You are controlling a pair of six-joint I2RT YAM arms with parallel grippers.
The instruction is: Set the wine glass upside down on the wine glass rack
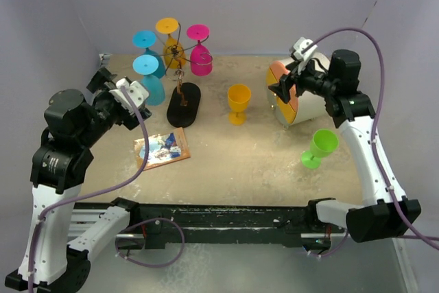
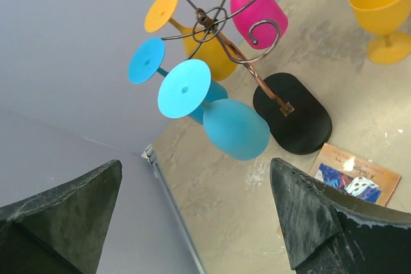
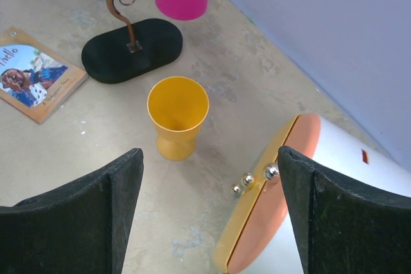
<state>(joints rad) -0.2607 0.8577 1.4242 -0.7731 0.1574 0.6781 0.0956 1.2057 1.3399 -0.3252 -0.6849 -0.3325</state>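
Note:
The wine glass rack point(image 1: 182, 95) stands at the back left, a wire stand with a black oval base point(image 2: 293, 113). Two blue glasses point(image 1: 149, 77), an orange one point(image 1: 167, 27) and a pink one point(image 1: 200, 58) hang upside down on it. An orange wine glass point(image 1: 239, 101) stands upright on the table; it shows below my right gripper point(image 3: 174, 115). A green wine glass point(image 1: 319, 147) stands upright at the right. My left gripper point(image 1: 118, 86) is open and empty, left of the rack point(image 2: 196, 213). My right gripper point(image 1: 285, 77) is open and empty, above the table point(image 3: 209, 213).
A white canister with an orange lid point(image 1: 296, 94) lies on its side at the right, its lid edge close to my right fingers point(image 3: 270, 213). A picture book point(image 1: 162, 149) lies flat in front of the rack. Grey walls enclose the table.

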